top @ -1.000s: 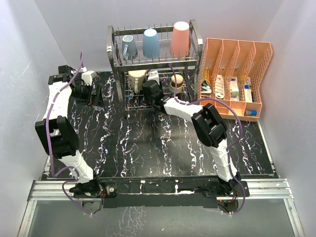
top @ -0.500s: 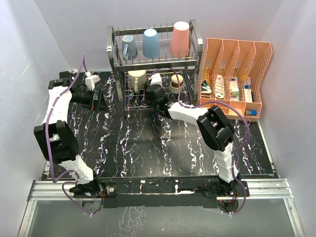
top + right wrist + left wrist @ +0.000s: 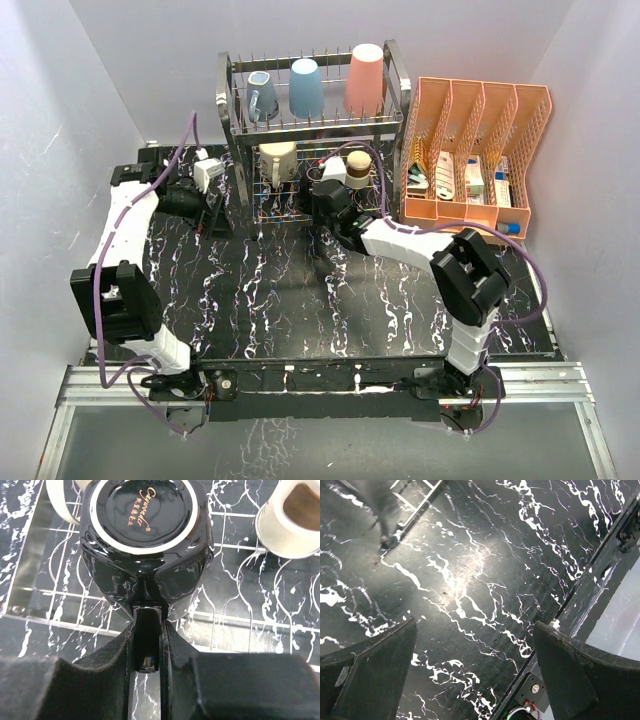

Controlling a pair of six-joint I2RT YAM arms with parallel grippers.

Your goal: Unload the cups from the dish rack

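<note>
The dish rack [image 3: 240, 128] stands at the back of the table. Its upper tier holds a grey-blue mug [image 3: 262, 97], a light-blue tumbler [image 3: 306, 87] and a salmon-pink tumbler [image 3: 366, 78]. The lower tier holds a cream cup [image 3: 278, 160] and a cream cup with a brown inside [image 3: 358, 164]. In the right wrist view a dark mug [image 3: 145, 530] sits upside down on the lower wires [image 3: 235, 605]. My right gripper [image 3: 147, 630] is shut on its handle [image 3: 146, 625]. My left gripper [image 3: 475, 665] [image 3: 212, 210] is open and empty over the table, just left of the rack.
An orange slotted file organizer [image 3: 478, 160] with small boxes stands right of the rack. A rack foot [image 3: 390, 540] shows at the top left of the left wrist view. The black marbled table [image 3: 300, 300] has a metal rail along its near edge.
My left gripper has moved right, closer to the rack's left side. My right arm's elbow has swung right while the gripper stayed at the lower tier.
</note>
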